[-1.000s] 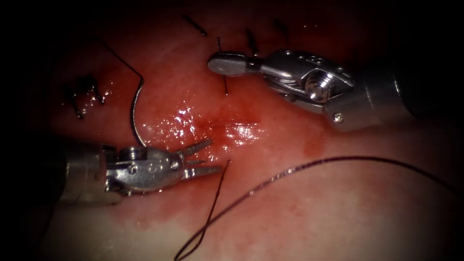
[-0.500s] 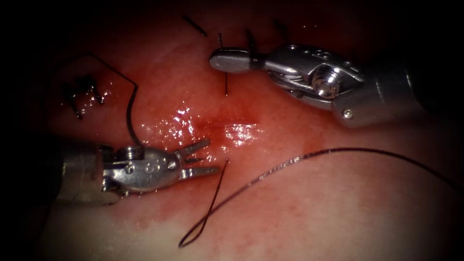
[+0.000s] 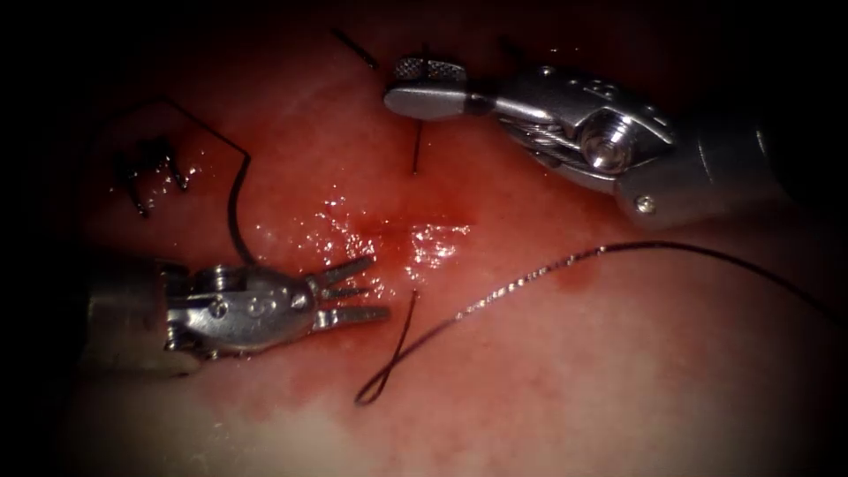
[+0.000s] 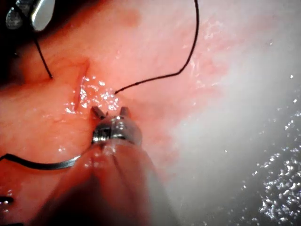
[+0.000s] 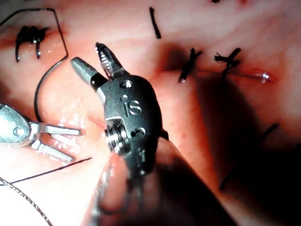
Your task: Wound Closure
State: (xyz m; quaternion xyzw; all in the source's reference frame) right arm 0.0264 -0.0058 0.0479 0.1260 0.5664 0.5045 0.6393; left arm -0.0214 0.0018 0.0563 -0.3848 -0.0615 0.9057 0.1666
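Note:
My left tool [image 3: 353,293] lies low on the left with its jaws open and nothing between them, tips just left of the glistening cut [image 3: 415,231]. The curved needle [image 3: 233,212] rests free on the tissue left of the cut, its lower end beside the left tool's wrist; it also appears as needle [image 4: 47,165] and needle [image 5: 40,89]. My right tool [image 3: 426,85] hovers above the cut, jaws open [image 5: 94,59], over a short upright thread end [image 3: 415,146]. A long thread [image 3: 530,276] leaves the tissue near the cut, loops downward and runs off right.
Earlier dark stitches sit on the tissue at the far left [image 3: 146,168] and along the top [image 3: 355,46]; more stitches [image 5: 188,66] lie beyond the right tool. Red fluid wets the tissue around the cut. Pale tissue [image 3: 530,415] spreads below.
The right tool's jaws have opened and let go of the short thread end, and the tool has risen slightly. The long thread's loop has drawn up shorter. The left tool slid slightly left.

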